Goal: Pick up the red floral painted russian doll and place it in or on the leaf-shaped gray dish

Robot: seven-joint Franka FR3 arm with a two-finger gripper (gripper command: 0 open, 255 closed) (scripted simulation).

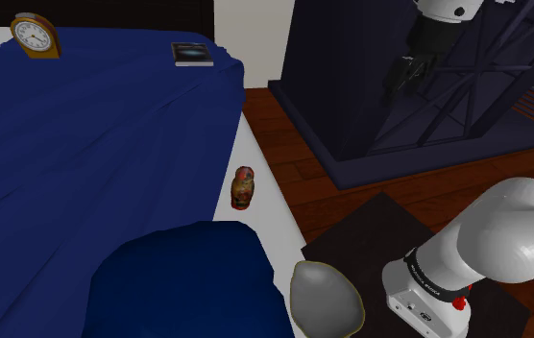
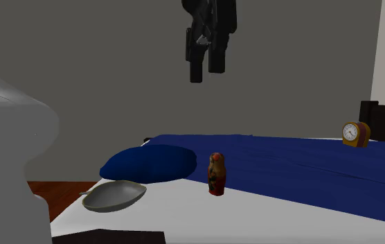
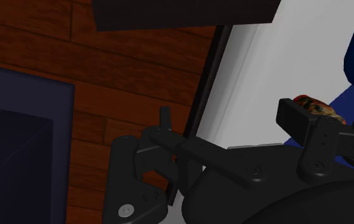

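- The white arm (image 1: 505, 230) rose from its stand at the shoulder view's lower right and bent back over, so that the black gripper (image 1: 401, 82) hung high in the air.
- The gripper pointed down, its two fingers (image 3: 165, 121) standing apart with nothing clasped between them; past them lay the plank floor (image 3: 106, 70) and the bed's white edge.
- The doll (image 1: 243, 187) was small and rounded, narrowing to a head, painted red with flowers. It stood upright on the white sheet (image 2: 267, 208), just beside the blanket's edge and far below the gripper.
- The dish (image 2: 115, 196) was smooth, grey and shallow, leaf-shaped with a pointed tip. It lay on the sheet beside a plump dark blue pillow (image 2: 149, 163), near the doll but apart from it.
- The blanket (image 1: 92, 154) was deep blue with soft folds; an arched wooden clock (image 1: 35, 36) stood at its far end.
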